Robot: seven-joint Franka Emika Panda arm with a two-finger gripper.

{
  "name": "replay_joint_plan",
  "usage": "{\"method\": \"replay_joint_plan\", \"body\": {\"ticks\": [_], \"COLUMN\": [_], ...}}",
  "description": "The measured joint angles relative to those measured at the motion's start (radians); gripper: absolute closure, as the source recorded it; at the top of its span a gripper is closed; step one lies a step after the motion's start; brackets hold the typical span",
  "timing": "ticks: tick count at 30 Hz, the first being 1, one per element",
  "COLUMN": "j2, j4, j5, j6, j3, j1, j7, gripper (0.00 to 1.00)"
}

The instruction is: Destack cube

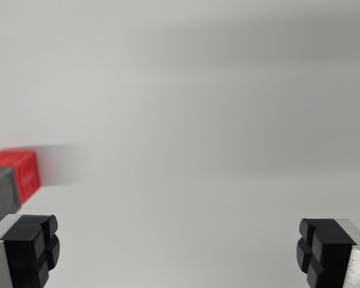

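Observation:
At the wrist view's left edge sits a red cube (21, 171), partly cut off by the frame. A grey cube (1, 195) stands in front of it, nearer to me, and hides its lower left part. Whether the two touch I cannot tell. My gripper (177, 249) is open, with the two black fingertips (33, 246) wide apart at the bottom corners and nothing between them. Both cubes lie just beyond and to the left of the left fingertip.
A plain white surface (198, 198) fills the whole view, with soft grey shadow bands across its upper part.

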Motion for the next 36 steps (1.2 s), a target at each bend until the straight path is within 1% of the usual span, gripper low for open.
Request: {"method": "replay_joint_plan", "body": {"ticks": [13,22,36], "j2": [0.0,-0.001,-0.002], "j4": [-0.018,-0.046,-0.098], "j5": [0.0,0.0,0.0], "j6": [0.015,0.041,0.092], "j3": [0.005,0.01,0.023], "j1": [0.009,0.026,0.058], "j7": [0.011,0.029,0.069], "gripper": [0.0,0.0,0.0]}}
